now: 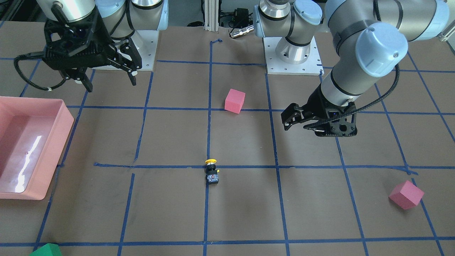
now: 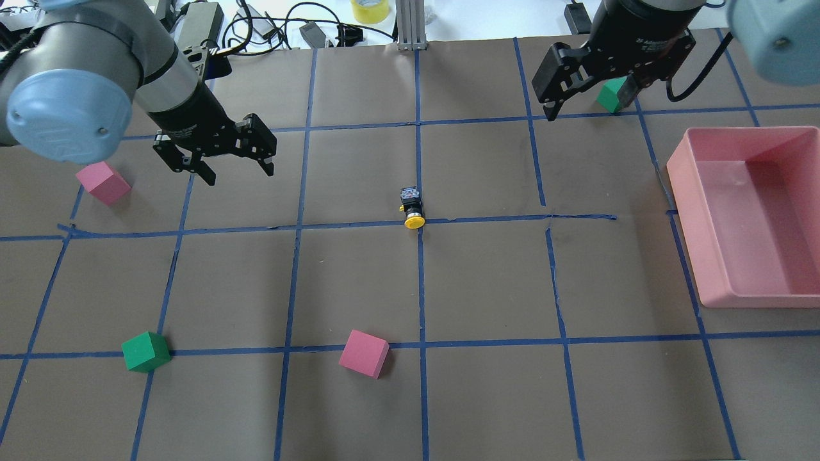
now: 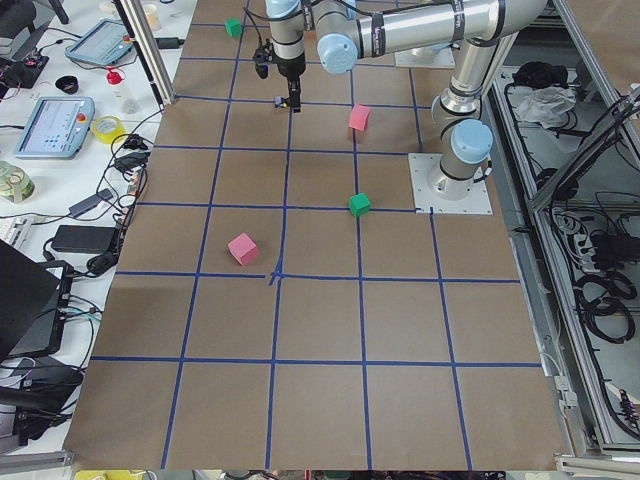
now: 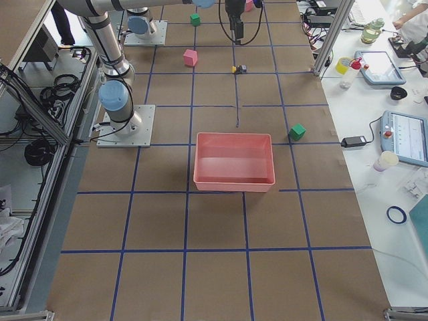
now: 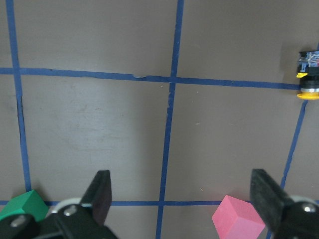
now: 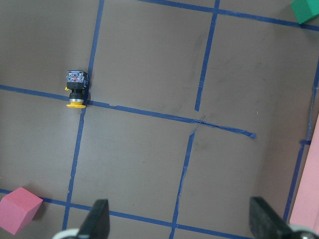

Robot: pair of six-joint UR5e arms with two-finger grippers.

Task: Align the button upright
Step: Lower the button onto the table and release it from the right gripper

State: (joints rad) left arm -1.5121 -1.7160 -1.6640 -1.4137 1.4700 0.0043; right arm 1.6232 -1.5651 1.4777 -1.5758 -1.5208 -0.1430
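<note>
Brown paper with a blue tape grid covers your desk [image 2: 487, 288], and all the clock directions below are read off the overhead view. Your button [image 2: 413, 206] is sitting pretty much dead centre, right on the long tape line that runs 12 to 6, just where a cross line meets it. It's on its side, not upright: the yellow cap points to 6 o'clock, toward the robot, and the black body with its base points to 12. Nothing is touching it. Your left gripper [image 2: 238, 173] hangs over the desk at about 9 o'clock from the button, well apart from it, fingers spread wide and holding nothing. Your right gripper [image 1: 111, 85] is out at about 2 o'clock from the button, also well apart, also spread wide with nothing between the fingers. One green cube [image 2: 612, 95] is partly hidden behind that gripper. You've got the pink bin [image 2: 762, 298] at 3 o'clock near the desk edge, a pink cube [image 2: 364, 353] at roughly 7 o'clock, another green cube [image 2: 146, 351] at 8 o'clock and a second pink cube [image 2: 103, 182] far out at 9 o'clock, past the left gripper.
</note>
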